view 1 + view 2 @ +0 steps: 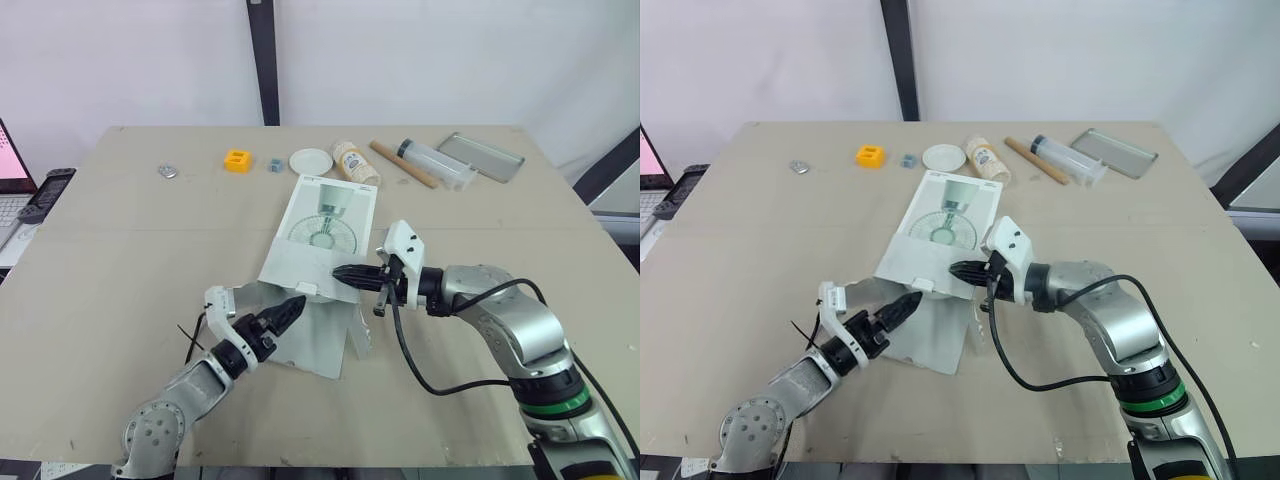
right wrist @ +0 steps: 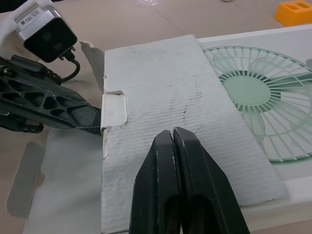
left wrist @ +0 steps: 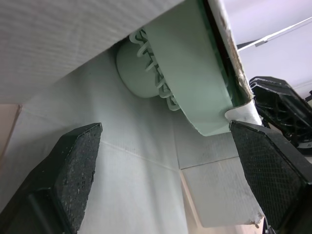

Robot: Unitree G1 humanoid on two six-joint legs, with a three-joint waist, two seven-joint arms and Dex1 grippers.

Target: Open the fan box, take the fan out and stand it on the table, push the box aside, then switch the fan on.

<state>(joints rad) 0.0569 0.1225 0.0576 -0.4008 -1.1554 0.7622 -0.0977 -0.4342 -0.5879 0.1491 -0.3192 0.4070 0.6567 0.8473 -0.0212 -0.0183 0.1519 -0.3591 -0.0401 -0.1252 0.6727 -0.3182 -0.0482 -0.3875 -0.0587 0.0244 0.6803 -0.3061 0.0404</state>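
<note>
Closest up was the left gripper (image 1: 290, 310), fingers spread wide and holding nothing, aimed right into the open near end of the box (image 1: 325, 225). The box lay flat in the middle of the table (image 1: 120, 260), picture side up, with its end flaps (image 1: 320, 345) splayed out on the tabletop toward the robot. From the left wrist view the fan (image 3: 139, 78) was inside, pale green hub and grille tucked under the cardboard top. So the box looked open, but the fan wasn't out yet.

The right gripper (image 1: 342, 273) had its fingers pressed together with nothing between them, tip over the box top just by the open edge, looking like it was pinning the box down.

What could go wrong, imo: if the right one pushes down too hard, the top could sag onto the fan and jam it. The left fingers could snag a flap or hook the thin grille ribs instead of a solid part. And if the box isn't held, it might just slide along with the fan, maybe toward me and the near edge.
</note>
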